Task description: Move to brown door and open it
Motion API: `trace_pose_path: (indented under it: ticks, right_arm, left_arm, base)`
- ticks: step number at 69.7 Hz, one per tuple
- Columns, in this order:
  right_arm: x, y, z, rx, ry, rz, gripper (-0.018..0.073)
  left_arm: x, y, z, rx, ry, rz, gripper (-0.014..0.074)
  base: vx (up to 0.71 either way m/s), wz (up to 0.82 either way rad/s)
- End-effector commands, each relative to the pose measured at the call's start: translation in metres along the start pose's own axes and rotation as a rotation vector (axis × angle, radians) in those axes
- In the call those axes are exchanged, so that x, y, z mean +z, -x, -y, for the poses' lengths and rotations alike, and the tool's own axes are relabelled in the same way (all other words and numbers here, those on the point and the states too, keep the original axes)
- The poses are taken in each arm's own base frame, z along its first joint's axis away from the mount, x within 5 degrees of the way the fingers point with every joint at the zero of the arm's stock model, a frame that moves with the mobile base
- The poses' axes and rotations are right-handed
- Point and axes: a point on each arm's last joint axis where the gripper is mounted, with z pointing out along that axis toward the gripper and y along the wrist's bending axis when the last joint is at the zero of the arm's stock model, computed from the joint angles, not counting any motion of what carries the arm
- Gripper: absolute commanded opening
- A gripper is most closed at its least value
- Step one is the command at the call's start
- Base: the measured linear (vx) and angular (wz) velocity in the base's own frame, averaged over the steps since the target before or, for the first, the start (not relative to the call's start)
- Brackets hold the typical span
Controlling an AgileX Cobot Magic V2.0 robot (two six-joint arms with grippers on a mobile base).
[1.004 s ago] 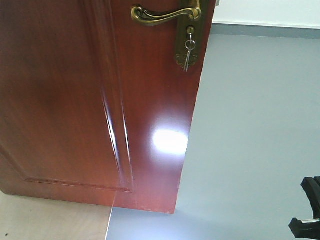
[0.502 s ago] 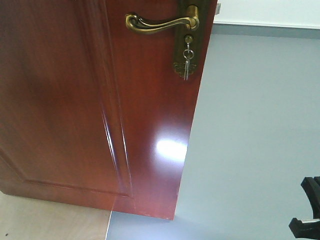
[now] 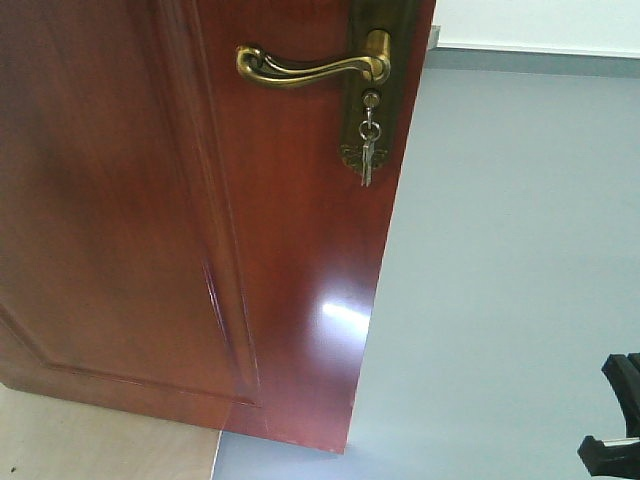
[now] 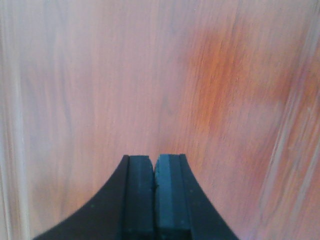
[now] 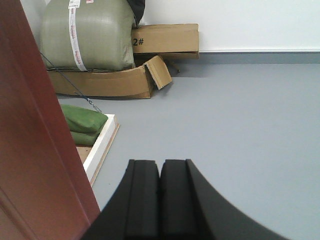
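The brown door (image 3: 150, 220) fills the left of the front view and stands ajar, its free edge running down the middle. A brass lever handle (image 3: 305, 67) sits near the top, with keys (image 3: 367, 150) hanging from the lock below it. My left gripper (image 4: 153, 161) is shut and empty, its tips pointing from some way off at the door's wood face (image 4: 160, 75). My right gripper (image 5: 160, 165) is shut and empty, pointing past the door's edge (image 5: 35, 150) into the room over grey floor. A black part of the right arm (image 3: 615, 420) shows at the front view's lower right.
Beyond the door lies grey floor (image 3: 500, 250) up to a white wall (image 3: 540, 22). In the right wrist view, a green sack (image 5: 87, 37) and cardboard boxes (image 5: 165, 40) stand against the far wall. Green bags (image 5: 82, 122) lie on a white-edged board.
The door handle and keys have shifted left and down in the front view, and the door's bottom edge has dropped lower in the frame. The door has swung further.
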Motion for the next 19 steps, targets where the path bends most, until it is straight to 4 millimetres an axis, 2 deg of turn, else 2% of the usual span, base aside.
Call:
trace_pose_path:
  ticks: [1,19]
  right_arm:
    - [-0.0011,0.0072,0.0002,-0.018,-0.001,0.094,0.0000]
    - [-0.0011,0.0072,0.0002,-0.018,-0.001,0.094,0.0000]
  left_arm:
    - [-0.0011,-0.0009,0.0004,-0.006,-0.010,0.072,0.0017]
    - [-0.0011,-0.0009,0.0004,-0.006,-0.010,0.072,0.0017]
  base:
    - [0.00,0.00]
    - [0.00,0.00]
